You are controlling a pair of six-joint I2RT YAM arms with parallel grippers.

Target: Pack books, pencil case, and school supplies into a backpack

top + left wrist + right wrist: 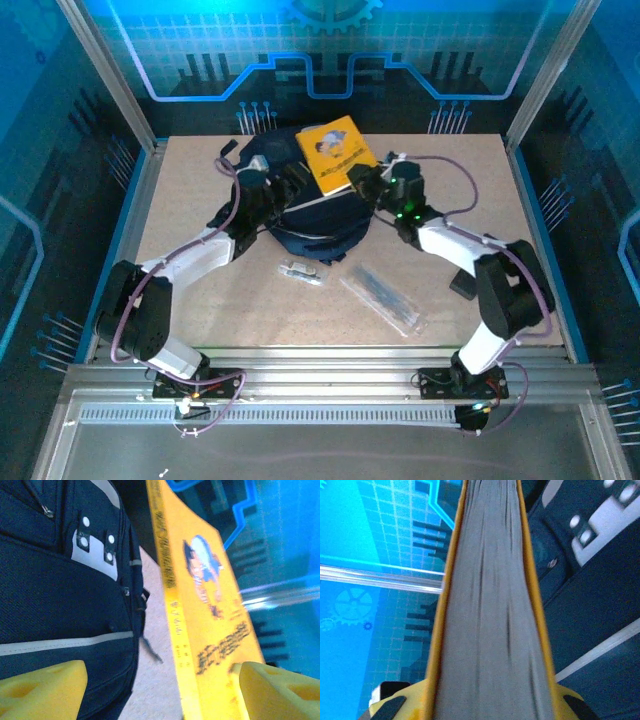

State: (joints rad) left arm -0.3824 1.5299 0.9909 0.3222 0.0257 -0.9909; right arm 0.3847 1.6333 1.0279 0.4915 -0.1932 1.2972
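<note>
Above navy fabric backpack (300, 228): right claw (364, 183) clamps thin yellow book (338, 150), left claw (268, 190) apart. Transparent pencil pouch (385, 298), pale oblong item (300, 271) lie unpacked.

There is one backpack (310, 238), navy blue. One book (337, 150) shows, bright yellow with a small cover picture. There is one pencil case (385, 300), a long clear pouch, and one small pale oblong supply item (300, 272). The machines number two: one left arm (195, 260) and one right arm (465, 245).
</note>
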